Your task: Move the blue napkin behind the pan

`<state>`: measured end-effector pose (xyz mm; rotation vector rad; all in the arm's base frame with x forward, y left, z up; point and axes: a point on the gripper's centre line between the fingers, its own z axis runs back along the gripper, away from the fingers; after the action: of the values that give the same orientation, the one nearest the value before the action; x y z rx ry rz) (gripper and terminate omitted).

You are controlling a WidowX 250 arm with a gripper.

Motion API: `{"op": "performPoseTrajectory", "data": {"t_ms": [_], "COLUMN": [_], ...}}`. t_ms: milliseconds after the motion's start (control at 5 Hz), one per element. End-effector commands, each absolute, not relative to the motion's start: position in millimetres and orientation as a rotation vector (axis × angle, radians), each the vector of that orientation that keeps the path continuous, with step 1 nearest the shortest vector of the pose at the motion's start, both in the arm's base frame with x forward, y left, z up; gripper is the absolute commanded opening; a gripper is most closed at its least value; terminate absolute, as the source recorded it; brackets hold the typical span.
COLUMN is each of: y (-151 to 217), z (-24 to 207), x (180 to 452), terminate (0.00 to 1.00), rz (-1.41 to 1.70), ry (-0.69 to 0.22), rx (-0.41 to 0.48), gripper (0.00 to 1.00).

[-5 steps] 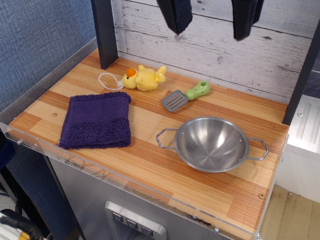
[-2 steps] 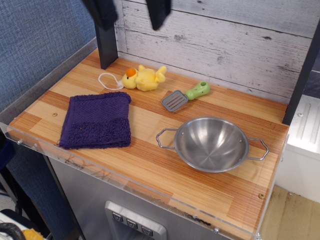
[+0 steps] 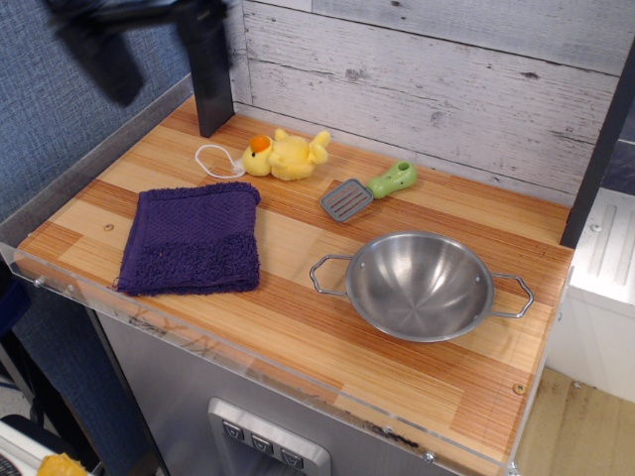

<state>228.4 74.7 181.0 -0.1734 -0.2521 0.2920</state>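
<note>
Nothing of the task is done yet, judging by how things lie. The blue napkin [image 3: 190, 240] lies flat near the counter's left front corner, untouched, well apart from the pan [image 3: 420, 286] by the right front edge. The gripper [image 3: 129, 40] shows as a dark blur high over the left back corner, holding nothing; whether its fingers are spread or closed I cannot tell. Left to do: reach the napkin, grasp it, and carry it to the bare strip behind the pan, near the spatula [image 3: 369, 190] and the back edge.

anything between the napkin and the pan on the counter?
Nothing. In the observation.image view, only bare wood counter separates the blue napkin from the pan. The spatula and duck toy lie farther back.
</note>
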Motion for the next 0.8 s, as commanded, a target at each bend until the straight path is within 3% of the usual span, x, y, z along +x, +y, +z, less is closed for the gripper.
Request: {"op": "performPoseTrajectory", "data": {"t_ms": [0,600], "y": [110,114], "z": [148,95], "x": [226,247], "terminate": [0.0,0.0], "rz": [0.351,0.374], "ry": [-0.263,-0.177], "rx": [-0.104,-0.077], "gripper": [1.0,1.0]}}
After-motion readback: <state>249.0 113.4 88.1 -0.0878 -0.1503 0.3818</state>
